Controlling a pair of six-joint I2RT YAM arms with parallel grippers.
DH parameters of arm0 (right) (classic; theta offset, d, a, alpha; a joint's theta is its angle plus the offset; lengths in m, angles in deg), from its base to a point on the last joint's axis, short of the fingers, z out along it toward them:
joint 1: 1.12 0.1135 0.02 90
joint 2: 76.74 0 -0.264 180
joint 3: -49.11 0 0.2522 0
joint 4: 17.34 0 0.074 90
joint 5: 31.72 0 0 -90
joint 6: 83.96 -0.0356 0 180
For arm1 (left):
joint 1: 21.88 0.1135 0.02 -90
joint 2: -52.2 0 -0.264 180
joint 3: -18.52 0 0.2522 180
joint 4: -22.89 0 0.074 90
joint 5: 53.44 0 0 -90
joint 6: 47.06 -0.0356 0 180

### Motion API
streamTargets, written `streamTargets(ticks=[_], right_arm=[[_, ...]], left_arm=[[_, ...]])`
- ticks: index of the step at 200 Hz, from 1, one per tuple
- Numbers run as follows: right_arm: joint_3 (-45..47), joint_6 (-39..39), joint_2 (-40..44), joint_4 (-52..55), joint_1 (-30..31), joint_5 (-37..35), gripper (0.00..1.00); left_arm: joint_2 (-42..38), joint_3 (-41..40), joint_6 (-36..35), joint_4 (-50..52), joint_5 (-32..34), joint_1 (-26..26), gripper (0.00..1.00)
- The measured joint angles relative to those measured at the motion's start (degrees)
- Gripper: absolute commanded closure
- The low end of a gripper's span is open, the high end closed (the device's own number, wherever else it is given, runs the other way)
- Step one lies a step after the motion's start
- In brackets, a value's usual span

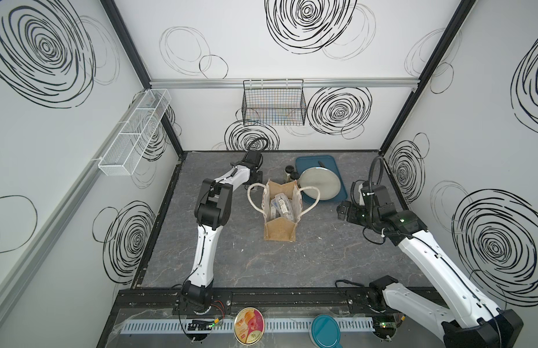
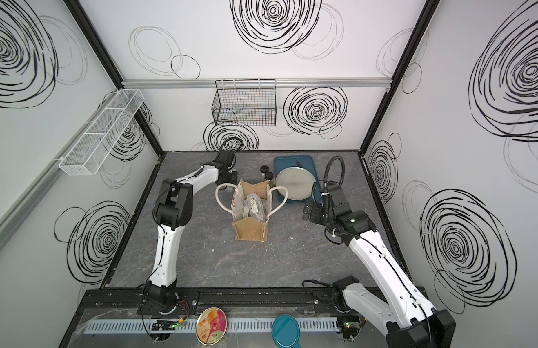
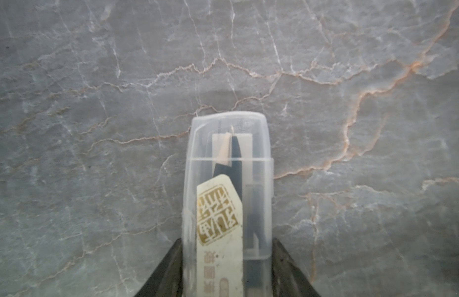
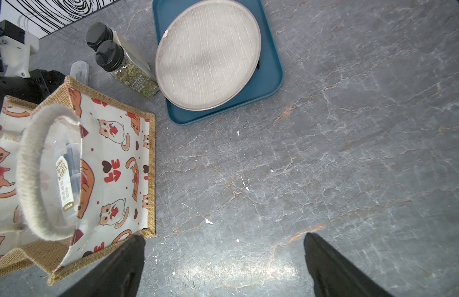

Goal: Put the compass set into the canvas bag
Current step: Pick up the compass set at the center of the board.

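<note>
The compass set [image 3: 231, 144] is a clear plastic case with a cream gold-stamped label and a dark compass inside. My left gripper [image 3: 227, 240] is shut on it, a black finger pressed against each long side, low over the marble tabletop. In both top views the left gripper [image 1: 256, 175] [image 2: 231, 177] sits just behind the canvas bag's far left corner. One end of the case [image 4: 79, 70] shows behind the bag. The canvas bag [image 1: 279, 232] [image 2: 251, 230] [image 4: 115, 164] stands upright and open, with similar clear cases [image 1: 280, 205] inside. My right gripper [image 4: 223, 237] [image 1: 341, 211] hangs open to the bag's right, holding nothing.
Behind the bag to the right, a blue tray [image 1: 304, 159] carries a grey plate [image 1: 320, 183]. Two dark-capped spice jars [image 1: 291, 174] stand between tray and bag. Wire baskets [image 1: 273, 102] hang on the walls. A round tin [image 1: 248, 325] and a teal lid [image 1: 325, 331] lie at the front rail.
</note>
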State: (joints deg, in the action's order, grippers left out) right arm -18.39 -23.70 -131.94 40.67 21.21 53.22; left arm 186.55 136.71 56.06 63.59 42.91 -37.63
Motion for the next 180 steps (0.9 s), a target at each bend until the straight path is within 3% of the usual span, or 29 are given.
streamTargets(ticks=[61,180], right_arm=[[1.4,0.0,2.0,-1.0,-0.4,0.4,0.0],[2.8,1.6,3.9,-4.4,-1.8,1.6,0.0]], left_arm=[[-7.4,-9.1,-0.2,0.7,-2.2,0.5,0.59],[-34.4,-25.0,0.1,0.4,-3.7,3.5,0.62]])
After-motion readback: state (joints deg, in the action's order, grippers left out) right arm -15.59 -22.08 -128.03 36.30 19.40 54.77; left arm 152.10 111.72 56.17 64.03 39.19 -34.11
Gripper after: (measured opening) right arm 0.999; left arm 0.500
